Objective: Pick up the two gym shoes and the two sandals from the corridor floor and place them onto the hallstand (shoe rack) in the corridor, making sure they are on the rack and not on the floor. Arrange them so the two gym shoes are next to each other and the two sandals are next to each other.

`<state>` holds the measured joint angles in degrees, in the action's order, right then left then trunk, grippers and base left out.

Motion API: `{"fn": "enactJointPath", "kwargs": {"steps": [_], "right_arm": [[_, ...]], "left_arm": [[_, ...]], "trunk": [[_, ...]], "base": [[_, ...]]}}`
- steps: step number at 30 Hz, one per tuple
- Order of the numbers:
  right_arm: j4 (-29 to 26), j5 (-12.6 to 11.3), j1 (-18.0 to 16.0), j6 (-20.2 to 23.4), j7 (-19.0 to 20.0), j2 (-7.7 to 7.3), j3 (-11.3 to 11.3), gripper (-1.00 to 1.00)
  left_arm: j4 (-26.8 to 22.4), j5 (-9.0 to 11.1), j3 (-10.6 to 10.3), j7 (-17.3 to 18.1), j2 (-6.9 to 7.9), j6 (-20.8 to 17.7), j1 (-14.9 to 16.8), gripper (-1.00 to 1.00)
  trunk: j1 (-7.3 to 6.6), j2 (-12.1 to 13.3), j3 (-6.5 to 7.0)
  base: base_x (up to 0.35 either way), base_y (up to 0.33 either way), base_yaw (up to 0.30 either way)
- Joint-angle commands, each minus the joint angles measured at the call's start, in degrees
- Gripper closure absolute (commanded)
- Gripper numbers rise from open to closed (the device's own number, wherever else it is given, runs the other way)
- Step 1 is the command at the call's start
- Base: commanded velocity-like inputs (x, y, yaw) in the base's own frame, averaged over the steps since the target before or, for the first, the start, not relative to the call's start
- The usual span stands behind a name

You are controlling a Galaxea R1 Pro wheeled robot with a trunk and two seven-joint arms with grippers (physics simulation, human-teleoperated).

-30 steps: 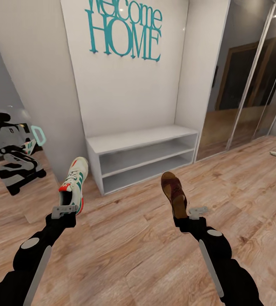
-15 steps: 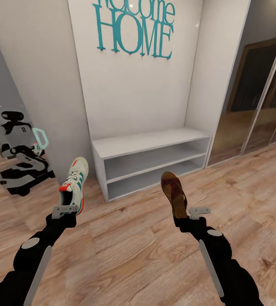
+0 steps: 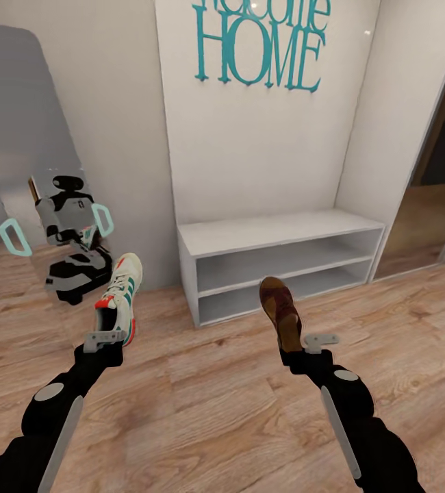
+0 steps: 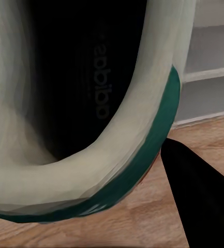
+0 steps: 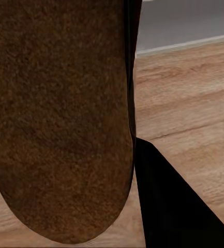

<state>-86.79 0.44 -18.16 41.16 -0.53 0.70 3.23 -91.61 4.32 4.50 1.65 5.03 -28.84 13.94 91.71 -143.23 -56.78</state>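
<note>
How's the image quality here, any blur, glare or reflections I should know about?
Head view: sharp, evenly lit, wide-angle bend in the wall edges; a mirror reflects the robot.
Left wrist view: the gym shoe sits so close that its opening is a dark void.
Right wrist view: the sandal looms close, soft and grainy.

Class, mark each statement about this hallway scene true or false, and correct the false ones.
1. The left pincer holds a sneaker. True.
2. The right pincer holds a sneaker. False: it holds a brown sandal.
3. Shoes already sit on the white bench. False: its top and the visible parts of its shelves are bare.
4. Teal letters spell HOME on the wall. True.
5. The sandal lies on the floor. False: it is held above it.
</note>
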Motion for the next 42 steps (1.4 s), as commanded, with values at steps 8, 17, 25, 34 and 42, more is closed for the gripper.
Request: {"fn": "enactJointPath", "kwargs": {"steps": [8,17,25,34,42], "right_arm": [[-0.05,-0.17,-0.03,0.32,-0.18,0.01,0.02,1.0],[-0.05,-0.17,-0.03,0.32,-0.18,0.01,0.02,1.0],[-0.05,-0.17,-0.03,0.32,-0.18,0.01,0.02,1.0],[-0.05,-0.17,-0.03,0.32,-0.18,0.01,0.02,1.0],[-0.05,-0.17,-0.03,0.32,-0.18,0.01,0.02,1.0]], "left_arm": [[-0.06,0.43,0.07,0.19,0.03,-0.34,0.04,1.0],[-0.15,0.42,0.13,0.19,0.07,-0.34,0.04,1.0],[-0.15,0.4,0.08,0.19,0.07,-0.34,0.04,1.0],[-0.15,0.41,0.07,0.19,0.07,-0.34,0.04,1.0],[-0.15,0.36,0.07,0.19,0.07,-0.34,0.04,1.0]], "trunk": [[-0.01,-0.03,-0.06],[-0.01,-0.03,-0.06],[-0.01,-0.03,-0.06],[-0.01,-0.03,-0.06],[-0.01,-0.03,-0.06]], "base": [[0.001,0.0,0.292],[0.0,0.0,0.292],[0.0,0.0,0.292],[0.0,0.0,0.292],[0.0,0.0,0.292]]}}
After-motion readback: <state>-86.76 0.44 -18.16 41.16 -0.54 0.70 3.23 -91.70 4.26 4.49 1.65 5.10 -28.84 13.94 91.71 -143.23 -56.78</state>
